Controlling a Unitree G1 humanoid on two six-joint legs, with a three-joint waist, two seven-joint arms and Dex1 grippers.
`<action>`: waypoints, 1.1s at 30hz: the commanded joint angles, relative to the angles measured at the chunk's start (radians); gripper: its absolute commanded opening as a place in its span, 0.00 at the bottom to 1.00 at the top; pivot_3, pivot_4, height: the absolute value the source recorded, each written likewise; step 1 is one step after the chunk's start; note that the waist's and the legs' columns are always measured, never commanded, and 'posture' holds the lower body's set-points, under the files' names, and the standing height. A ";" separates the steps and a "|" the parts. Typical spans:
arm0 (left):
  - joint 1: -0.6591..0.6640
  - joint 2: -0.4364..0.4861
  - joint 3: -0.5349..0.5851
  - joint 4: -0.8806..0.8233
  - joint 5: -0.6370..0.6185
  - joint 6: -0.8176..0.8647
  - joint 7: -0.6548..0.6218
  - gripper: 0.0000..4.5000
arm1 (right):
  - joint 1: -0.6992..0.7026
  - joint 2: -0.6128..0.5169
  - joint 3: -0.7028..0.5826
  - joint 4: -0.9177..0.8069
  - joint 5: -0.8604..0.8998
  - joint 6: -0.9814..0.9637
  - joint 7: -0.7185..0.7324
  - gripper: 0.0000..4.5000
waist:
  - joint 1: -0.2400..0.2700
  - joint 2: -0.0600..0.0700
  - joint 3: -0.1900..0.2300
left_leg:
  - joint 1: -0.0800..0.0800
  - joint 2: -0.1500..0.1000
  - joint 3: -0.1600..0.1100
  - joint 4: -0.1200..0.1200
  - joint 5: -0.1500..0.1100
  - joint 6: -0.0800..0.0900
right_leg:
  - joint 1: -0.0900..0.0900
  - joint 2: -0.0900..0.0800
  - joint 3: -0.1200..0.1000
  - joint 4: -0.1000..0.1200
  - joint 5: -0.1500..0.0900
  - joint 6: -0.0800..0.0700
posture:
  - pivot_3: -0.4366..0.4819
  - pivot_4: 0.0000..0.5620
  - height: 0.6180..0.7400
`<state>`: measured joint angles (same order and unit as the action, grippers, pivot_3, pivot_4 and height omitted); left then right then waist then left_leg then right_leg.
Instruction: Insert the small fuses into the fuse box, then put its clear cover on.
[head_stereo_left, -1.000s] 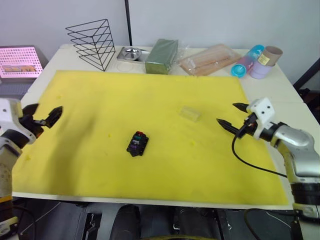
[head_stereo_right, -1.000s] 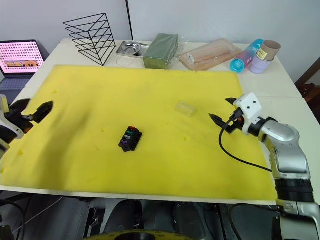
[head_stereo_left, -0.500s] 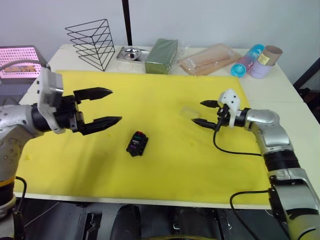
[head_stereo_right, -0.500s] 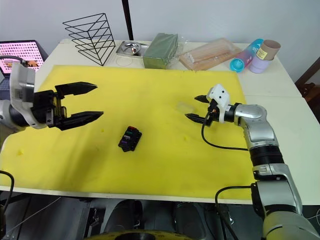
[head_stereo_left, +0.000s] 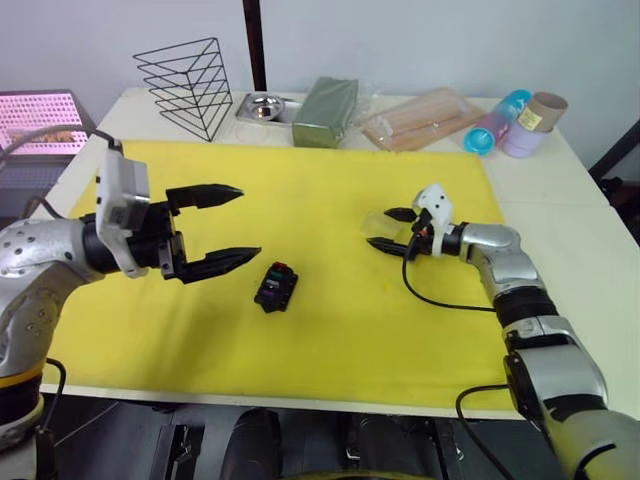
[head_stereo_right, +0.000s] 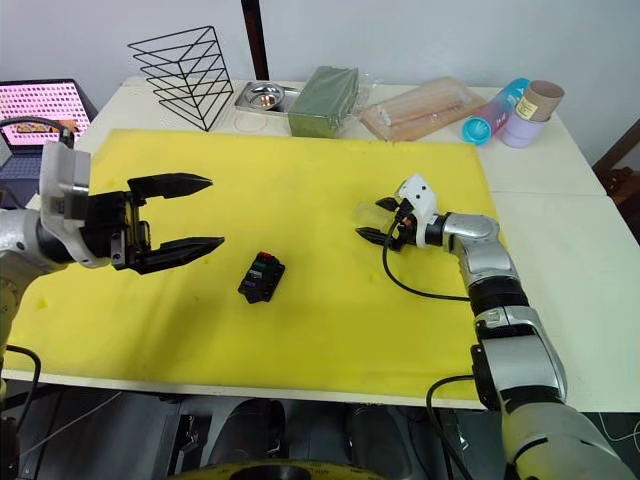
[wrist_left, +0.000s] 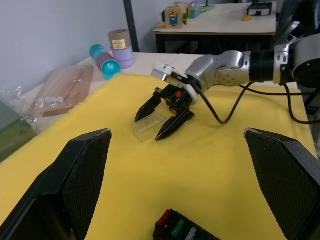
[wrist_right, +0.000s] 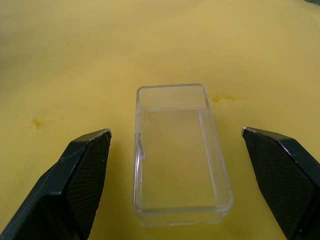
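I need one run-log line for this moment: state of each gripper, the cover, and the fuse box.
left gripper: open, above mat | right gripper: open, straddling clear cover | fuse box: on mat, fuses seated, uncovered

Illumination is bright, even and diffuse. Shadows on the yellow mat are soft and faint, the clearest lying under the left gripper. The laptop screen glows pink and is slightly overexposed. The head views are sharp across the frame. In the left wrist view the near fingers are soft and oversized, and the far room is slightly defocused. In the right wrist view the clear cover shows mild highlights on its edges; its near fingers are blurred.
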<state>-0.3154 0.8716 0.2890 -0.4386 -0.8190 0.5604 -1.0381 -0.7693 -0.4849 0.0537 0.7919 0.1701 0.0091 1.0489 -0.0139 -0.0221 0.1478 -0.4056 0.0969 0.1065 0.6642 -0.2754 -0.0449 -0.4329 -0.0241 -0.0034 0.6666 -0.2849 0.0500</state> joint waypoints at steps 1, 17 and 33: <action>0.004 0.003 0.025 -0.025 -0.006 -0.014 0.011 1.00 | -0.017 0.005 -0.037 0.006 0.012 -0.039 -0.005 0.95 | -0.001 0.000 0.000 | 0.000 0.000 0.000 0.000 0.000 0.000 | 0.000 0.000 0.000 0.000 0.000 0.000 | 0.48 0.27 1.00; 0.110 -0.029 0.038 -0.097 -0.018 -0.001 0.073 1.00 | 0.041 -0.025 -0.049 -0.147 0.023 -0.027 0.037 0.40 | -0.001 0.000 0.000 | 0.000 0.000 0.000 0.000 0.000 0.000 | 0.000 0.000 0.000 0.000 0.000 0.000 | 0.48 0.27 1.00; 0.581 -0.412 -0.216 -0.343 0.401 -0.153 0.577 1.00 | 0.245 -0.075 -0.001 -0.818 0.099 0.323 -0.016 0.40 | 0.004 0.000 -0.001 | 0.003 -0.002 -0.001 0.000 0.000 0.000 | 0.004 -0.002 0.001 0.000 0.000 0.000 | 0.48 0.27 1.00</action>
<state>0.2629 0.4711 0.1237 -0.7581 -0.4857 0.4455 -0.5087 -0.5086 -0.5445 0.0706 0.0214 0.2584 0.3317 1.0416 -0.0099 -0.0216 0.1472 -0.4027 0.0949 0.1052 0.6644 -0.2754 -0.0451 -0.4290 -0.0259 -0.0025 0.6660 -0.2849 0.0500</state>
